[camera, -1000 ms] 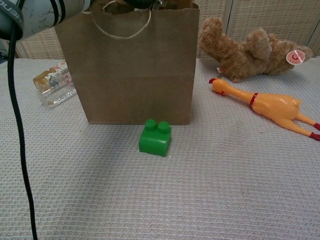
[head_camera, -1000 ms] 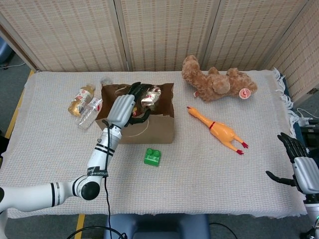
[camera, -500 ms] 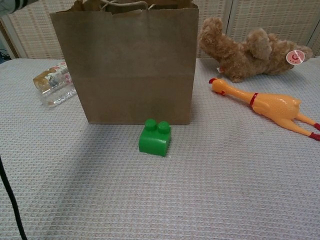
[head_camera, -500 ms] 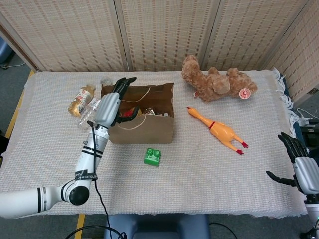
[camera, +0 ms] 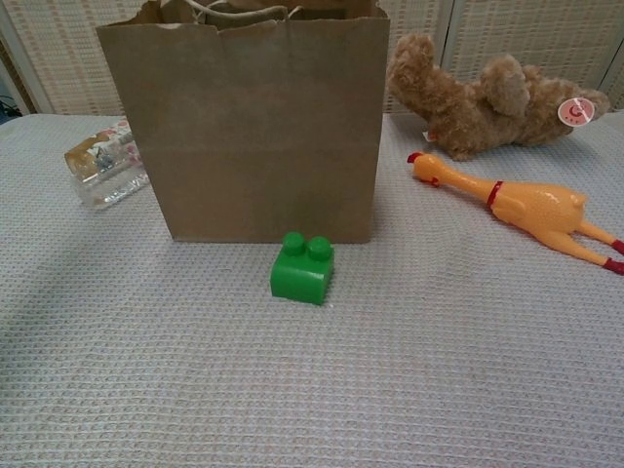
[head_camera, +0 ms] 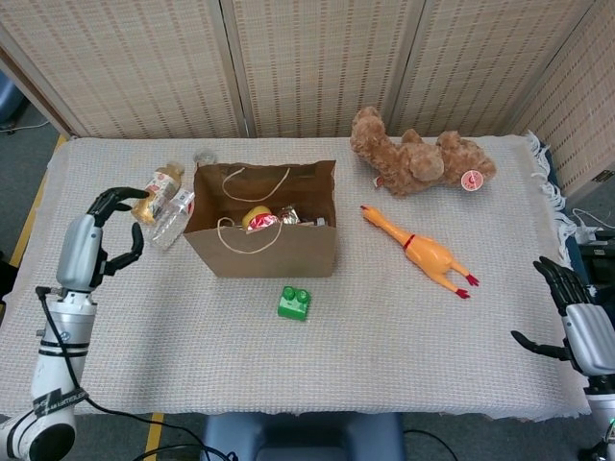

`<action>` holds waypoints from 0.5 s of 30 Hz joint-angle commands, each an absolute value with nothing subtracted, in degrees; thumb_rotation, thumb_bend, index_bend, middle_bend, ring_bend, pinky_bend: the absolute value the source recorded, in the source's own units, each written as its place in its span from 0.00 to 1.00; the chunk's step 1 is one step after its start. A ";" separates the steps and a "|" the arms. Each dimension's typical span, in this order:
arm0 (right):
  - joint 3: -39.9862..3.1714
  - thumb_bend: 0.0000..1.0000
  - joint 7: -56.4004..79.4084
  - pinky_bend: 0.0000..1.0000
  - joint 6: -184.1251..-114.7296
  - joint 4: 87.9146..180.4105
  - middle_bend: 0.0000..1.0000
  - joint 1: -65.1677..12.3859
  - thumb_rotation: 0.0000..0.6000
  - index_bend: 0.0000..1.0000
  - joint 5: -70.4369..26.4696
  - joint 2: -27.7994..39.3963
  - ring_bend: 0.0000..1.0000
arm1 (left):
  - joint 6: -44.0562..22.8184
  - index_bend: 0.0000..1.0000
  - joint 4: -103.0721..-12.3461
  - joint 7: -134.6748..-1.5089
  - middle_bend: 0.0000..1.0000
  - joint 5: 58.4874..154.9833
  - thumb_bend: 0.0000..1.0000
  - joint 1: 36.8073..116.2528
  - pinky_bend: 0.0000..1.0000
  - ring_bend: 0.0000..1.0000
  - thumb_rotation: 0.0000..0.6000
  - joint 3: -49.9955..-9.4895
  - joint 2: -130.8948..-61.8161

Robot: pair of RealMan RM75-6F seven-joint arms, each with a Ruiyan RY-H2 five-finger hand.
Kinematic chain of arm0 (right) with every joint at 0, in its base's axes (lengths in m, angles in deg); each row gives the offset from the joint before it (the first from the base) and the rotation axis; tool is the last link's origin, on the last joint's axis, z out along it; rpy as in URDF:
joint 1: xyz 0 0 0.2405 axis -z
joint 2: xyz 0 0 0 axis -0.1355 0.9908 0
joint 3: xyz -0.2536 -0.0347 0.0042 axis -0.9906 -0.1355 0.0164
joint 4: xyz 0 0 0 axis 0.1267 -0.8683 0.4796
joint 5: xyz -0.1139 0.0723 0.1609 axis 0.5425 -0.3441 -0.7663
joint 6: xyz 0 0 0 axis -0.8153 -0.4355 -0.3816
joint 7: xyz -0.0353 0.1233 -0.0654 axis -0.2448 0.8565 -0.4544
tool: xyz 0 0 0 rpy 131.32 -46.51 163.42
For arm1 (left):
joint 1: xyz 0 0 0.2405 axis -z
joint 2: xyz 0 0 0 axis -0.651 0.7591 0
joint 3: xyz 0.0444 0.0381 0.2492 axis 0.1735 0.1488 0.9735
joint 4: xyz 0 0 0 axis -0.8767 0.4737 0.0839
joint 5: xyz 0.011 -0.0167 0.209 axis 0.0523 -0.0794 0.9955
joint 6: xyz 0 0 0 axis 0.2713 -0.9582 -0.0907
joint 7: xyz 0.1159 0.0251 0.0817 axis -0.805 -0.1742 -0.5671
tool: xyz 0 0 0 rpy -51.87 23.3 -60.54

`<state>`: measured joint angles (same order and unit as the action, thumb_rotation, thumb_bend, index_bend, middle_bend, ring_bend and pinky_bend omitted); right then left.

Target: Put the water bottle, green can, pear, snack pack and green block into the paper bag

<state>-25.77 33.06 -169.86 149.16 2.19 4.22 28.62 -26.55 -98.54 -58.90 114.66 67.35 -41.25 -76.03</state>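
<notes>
Head view: paper bag [head_camera: 288, 252] with pear [head_camera: 256, 216], snack pack [head_camera: 291, 217]; both hands empty, fingers apart.

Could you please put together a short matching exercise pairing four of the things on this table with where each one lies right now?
Things:
1. green block
2. rubber chicken
3. teddy bear
4. water bottle

Places:
A. at the far edge of the table, right of the paper bag
B. lying on its side just left of the bag
C. on the cloth directly in front of the bag
D. stretched out between the bag and the table's right edge, nearer than the plush toy

Pairs: 1-C, 2-D, 3-A, 4-B
</notes>
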 commanded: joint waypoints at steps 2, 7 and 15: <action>-25.76 0.06 32.54 0.00 -169.75 149.31 0.00 2.12 1.00 0.00 4.17 28.50 0.00 | -31.56 0.31 -94.06 -51.68 0.32 125.41 0.61 59.82 0.36 0.24 1.00 -32.98 -73.35; -25.64 0.06 31.62 0.00 -169.58 149.59 0.00 1.96 1.00 0.00 4.03 28.30 0.00 | -33.15 0.34 -85.67 -51.47 0.37 138.40 0.61 57.88 0.39 0.28 1.00 -26.29 -75.38; -25.57 0.06 30.69 0.00 -169.14 150.04 0.00 1.66 1.00 0.00 3.92 28.16 0.00 | -28.50 0.34 -70.14 -59.49 0.36 160.44 0.52 64.29 0.40 0.28 1.00 -19.08 -80.24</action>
<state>-25.57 30.70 -169.14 150.03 1.66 3.93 28.16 -30.62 -76.68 -55.80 152.54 61.04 -22.86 -77.65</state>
